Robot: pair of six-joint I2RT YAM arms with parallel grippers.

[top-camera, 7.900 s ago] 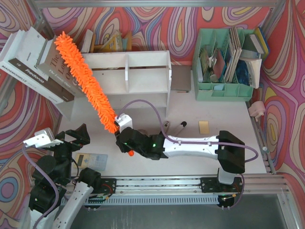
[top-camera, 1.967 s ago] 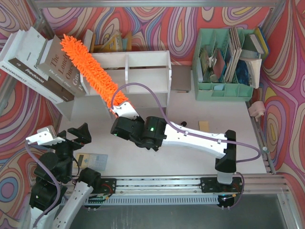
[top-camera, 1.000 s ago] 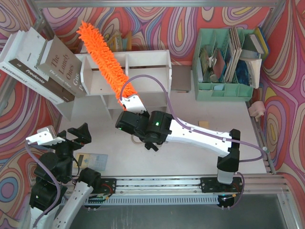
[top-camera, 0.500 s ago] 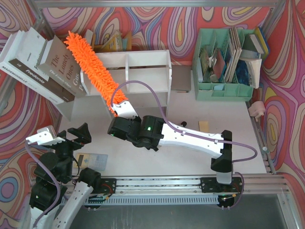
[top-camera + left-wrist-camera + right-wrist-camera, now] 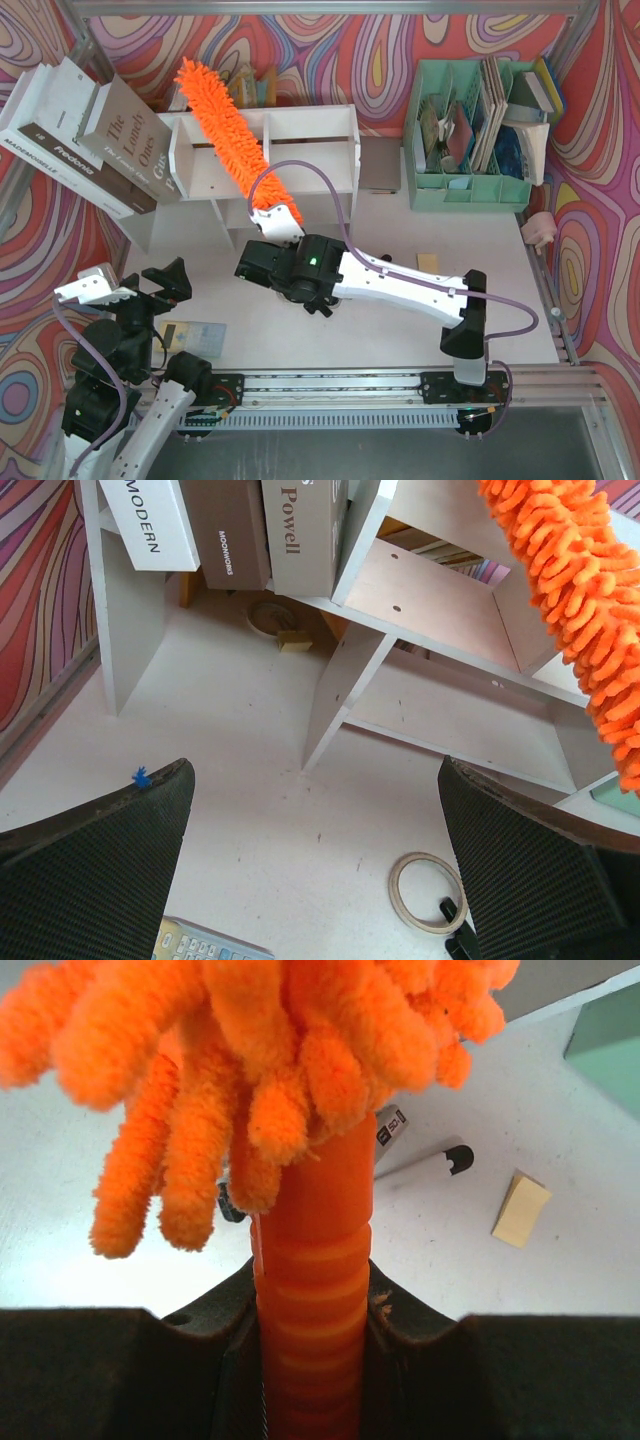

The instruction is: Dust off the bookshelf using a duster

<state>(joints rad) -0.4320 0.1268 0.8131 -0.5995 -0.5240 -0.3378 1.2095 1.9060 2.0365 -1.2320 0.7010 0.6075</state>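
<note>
The right jaws are clamped on the orange handle of the duster, whose fluffy head lies slanted across the left half of the bookshelf — tip up past the top-left corner. From above it is hard to tell whether the fibres actually press on the top board. To dust well, sweep slowly along each board with light pressure. The left jaws stand wide apart and empty — high over the surface
</note>
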